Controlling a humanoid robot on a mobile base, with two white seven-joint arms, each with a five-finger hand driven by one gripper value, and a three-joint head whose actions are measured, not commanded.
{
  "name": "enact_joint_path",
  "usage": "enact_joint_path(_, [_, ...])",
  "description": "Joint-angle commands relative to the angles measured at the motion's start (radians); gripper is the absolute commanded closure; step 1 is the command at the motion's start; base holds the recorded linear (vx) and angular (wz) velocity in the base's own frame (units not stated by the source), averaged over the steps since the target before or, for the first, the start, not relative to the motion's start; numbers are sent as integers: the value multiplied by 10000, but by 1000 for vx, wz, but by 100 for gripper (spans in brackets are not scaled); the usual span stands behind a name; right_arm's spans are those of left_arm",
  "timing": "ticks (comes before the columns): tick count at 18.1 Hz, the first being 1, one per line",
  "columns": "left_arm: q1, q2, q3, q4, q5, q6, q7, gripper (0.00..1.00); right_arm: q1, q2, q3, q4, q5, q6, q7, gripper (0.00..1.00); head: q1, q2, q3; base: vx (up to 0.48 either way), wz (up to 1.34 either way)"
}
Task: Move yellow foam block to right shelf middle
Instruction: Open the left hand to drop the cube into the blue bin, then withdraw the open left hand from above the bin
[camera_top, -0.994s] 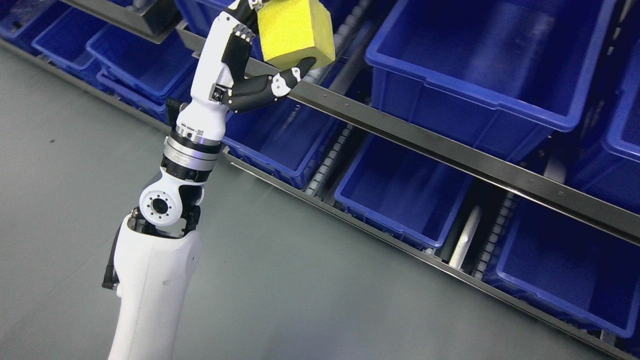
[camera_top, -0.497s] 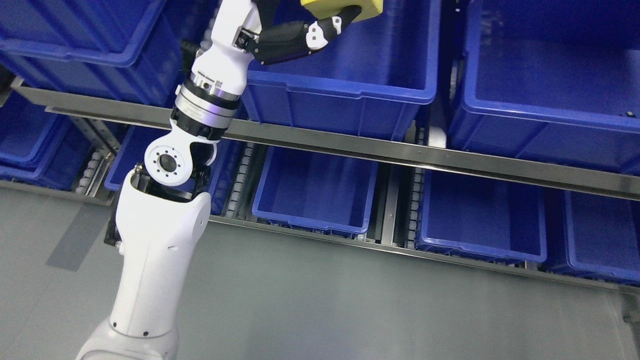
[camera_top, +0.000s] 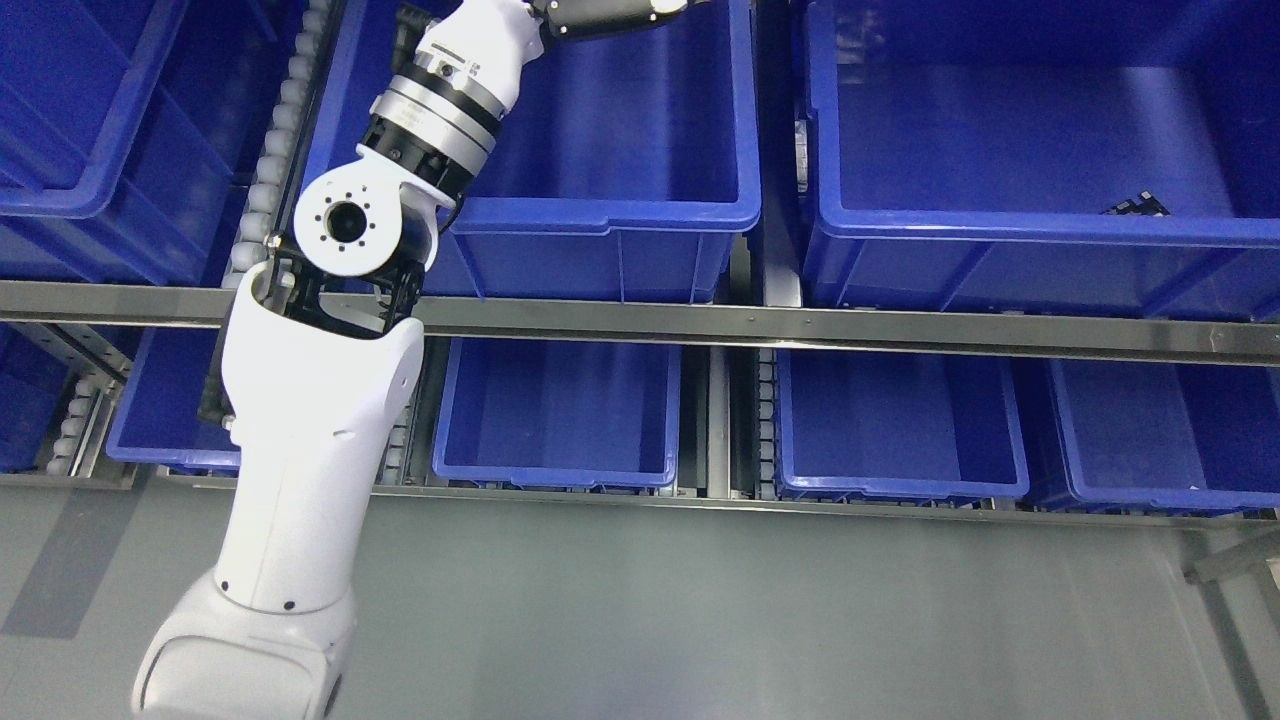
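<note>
- A grey floor (camera_top: 700, 610) runs along the bottom, smooth and dull, with a soft sheen of light on it.
- Above it stands a metal rack; a long steel rail (camera_top: 800, 330) crosses from left to right, nearly level.
- Over the rail sit big blue bins (camera_top: 650, 215) side by side, open at the top; the right one holds a small dark thing (camera_top: 1135, 207), too small to tell.
- Below the rail, a row of smaller blue bins (camera_top: 560, 420) rests on the lower level.
- Between bins run tracks of pale rollers (camera_top: 275, 160).
</note>
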Motion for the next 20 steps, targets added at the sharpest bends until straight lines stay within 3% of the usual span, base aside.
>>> enact_joint_path(1, [-1068, 174, 484, 2087, -22, 1376, 771, 60, -15, -175, 0, -175, 0, 8, -2, 0, 0, 0, 0, 85, -110])
enact_joint_path(5, [-1345, 174, 469, 3943, 8, 1424, 880, 59, -15, -175, 0, -175, 0, 8, -2, 0, 0, 0, 0, 62, -57])
enact_joint_path(10, [-1638, 174, 469, 5648, 8, 1424, 880, 49, -15, -175, 0, -175, 0, 8, -2, 0, 0, 3, 0, 25, -24])
enact_joint_path(16, [-1653, 174, 117, 6172, -38, 1700, 834, 1, -15, -175, 0, -175, 0, 8, -2, 0, 0, 3, 0, 1, -5])
enact_joint_path(20, [-1775, 174, 208, 6034, -22, 1639, 819, 0, -15, -175, 0, -175, 0, 8, -2, 0, 0, 3, 0, 0, 0])
